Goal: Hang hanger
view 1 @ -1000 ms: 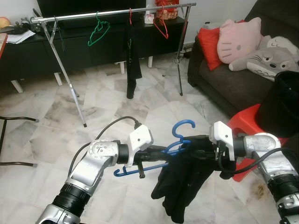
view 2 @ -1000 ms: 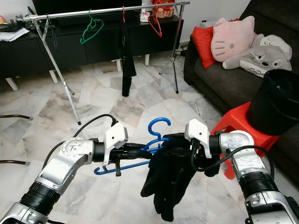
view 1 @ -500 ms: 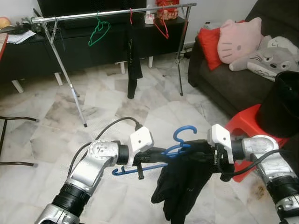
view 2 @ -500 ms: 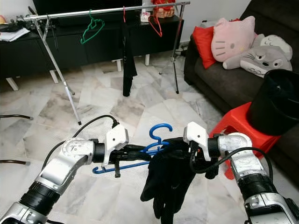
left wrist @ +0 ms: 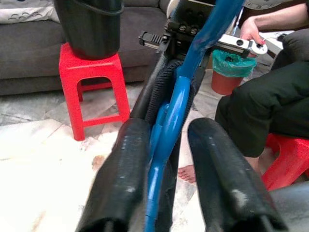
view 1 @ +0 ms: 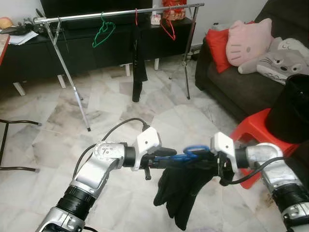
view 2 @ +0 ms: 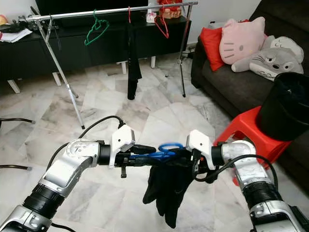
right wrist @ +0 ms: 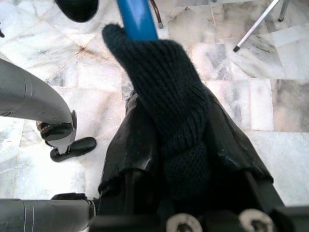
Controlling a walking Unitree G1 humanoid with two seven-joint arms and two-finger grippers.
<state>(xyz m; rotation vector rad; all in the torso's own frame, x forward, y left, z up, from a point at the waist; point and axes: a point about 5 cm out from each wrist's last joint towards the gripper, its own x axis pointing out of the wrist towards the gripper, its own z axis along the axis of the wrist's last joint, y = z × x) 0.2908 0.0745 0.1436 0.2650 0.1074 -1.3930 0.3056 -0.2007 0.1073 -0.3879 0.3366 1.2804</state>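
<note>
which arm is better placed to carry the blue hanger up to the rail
Left, probably: the left gripper has its open fingers around the blue plastic hanger itself, while the right gripper pinches the black knitted garment draped over it.

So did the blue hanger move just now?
Yes. The blue hanger tipped over: its hook stood up before, now it lies flat between the grippers, while the red stool stays put.

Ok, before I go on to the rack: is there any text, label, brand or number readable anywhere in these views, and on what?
None can be read.
Left arm joint disc: a small dark mark, too small to read.
Papers on the dark cabinet: too small and blurred to read.
Blue hanger, dark garment, red stool, pink cushion, black bin: no lettering visible.
</note>
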